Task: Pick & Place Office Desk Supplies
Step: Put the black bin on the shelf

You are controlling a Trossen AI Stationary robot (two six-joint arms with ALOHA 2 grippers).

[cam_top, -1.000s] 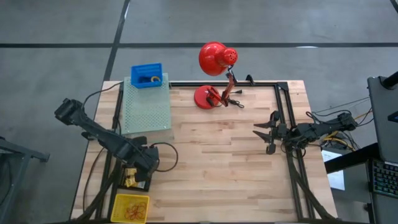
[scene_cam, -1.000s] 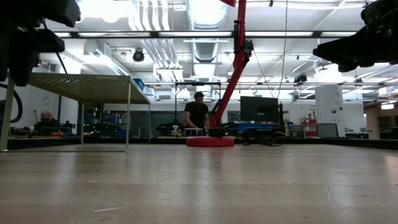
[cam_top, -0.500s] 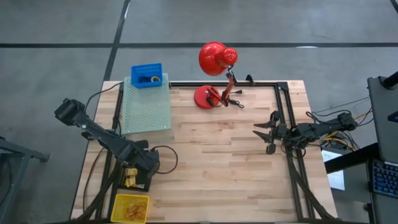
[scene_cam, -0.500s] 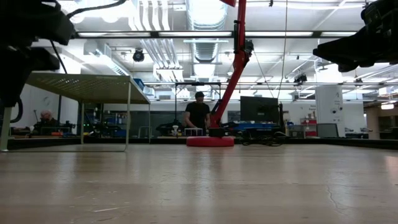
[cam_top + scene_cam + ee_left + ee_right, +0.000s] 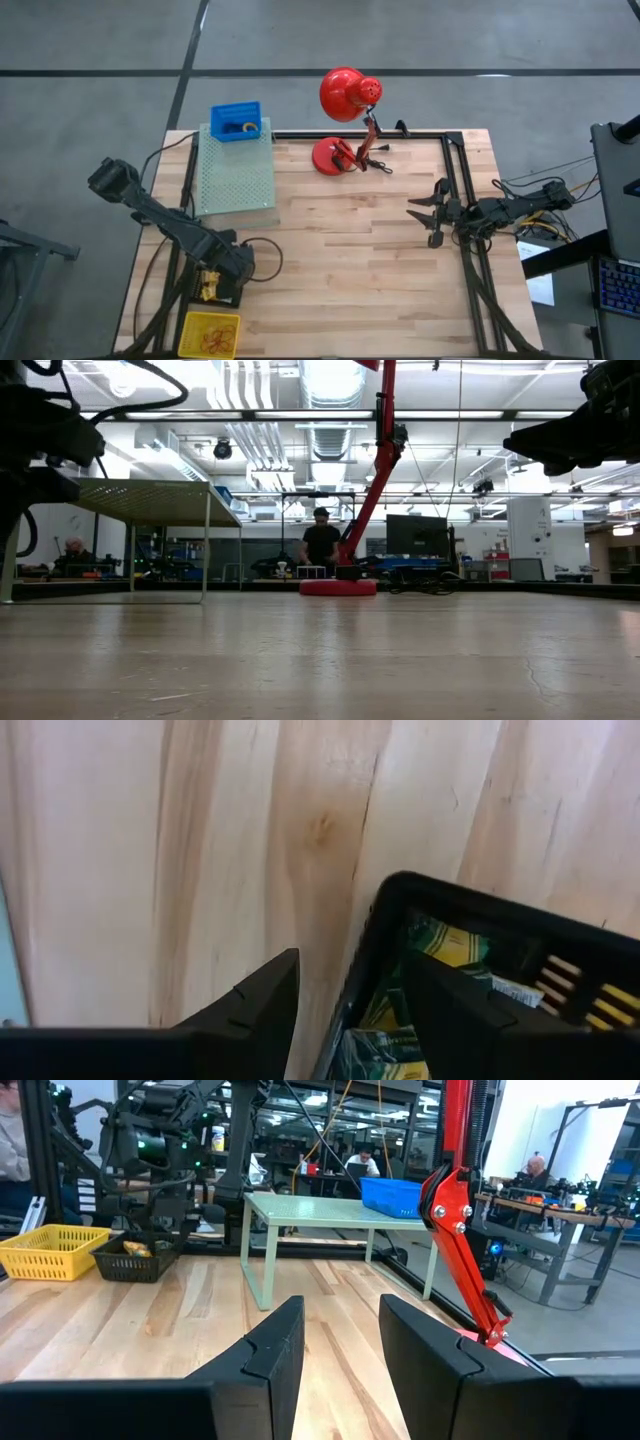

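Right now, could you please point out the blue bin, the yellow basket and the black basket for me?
blue bin (image 5: 236, 122): high view, on its front wall.
yellow basket (image 5: 210, 332): high view, on its mesh floor.
black basket (image 5: 440, 903): left wrist view, on its top rim.

Two dark jointed arms trailing black cables, angular jaws.

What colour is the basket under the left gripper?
Black basket, straddled by the left gripper; clearest in the left wrist view.

Robotics lab: workbenches (image 5: 560, 1205), monitors (image 5: 417, 532), ceiling ducts (image 5: 328, 450).
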